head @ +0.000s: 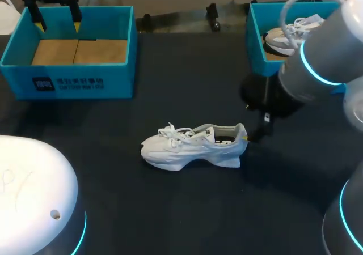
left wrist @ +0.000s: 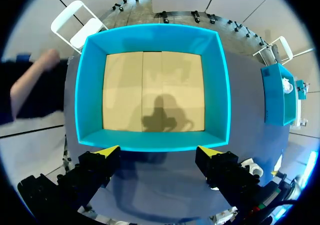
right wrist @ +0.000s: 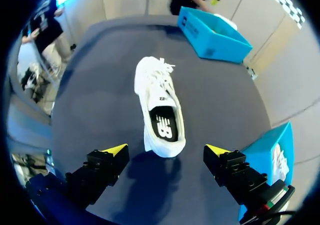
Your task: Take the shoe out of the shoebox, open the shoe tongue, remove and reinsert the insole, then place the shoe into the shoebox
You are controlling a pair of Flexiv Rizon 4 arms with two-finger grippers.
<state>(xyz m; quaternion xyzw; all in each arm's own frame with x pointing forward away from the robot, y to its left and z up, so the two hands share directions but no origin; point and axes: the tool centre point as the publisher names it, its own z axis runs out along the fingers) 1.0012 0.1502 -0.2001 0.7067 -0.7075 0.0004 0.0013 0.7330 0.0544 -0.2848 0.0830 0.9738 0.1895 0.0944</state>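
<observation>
A white shoe (head: 193,147) lies on its sole in the middle of the dark table, toe to the left, with the dark insole (right wrist: 164,125) showing in its opening. My right gripper (right wrist: 167,150) is open right behind the heel, one finger on each side and neither touching. In the head view, the right gripper (head: 252,133) is hard to pick out against the dark table. The blue shoebox (head: 74,45) at the back left is empty, with a bare cardboard floor (left wrist: 152,92). My left gripper (left wrist: 159,152) hangs open above the box's near wall; the left gripper (head: 58,20) holds nothing.
A second blue box (head: 258,34) at the back right holds another white shoe (head: 286,37), close under my right arm. This box (right wrist: 272,150) also shows beside my right gripper. Bare table surrounds the shoe in the middle.
</observation>
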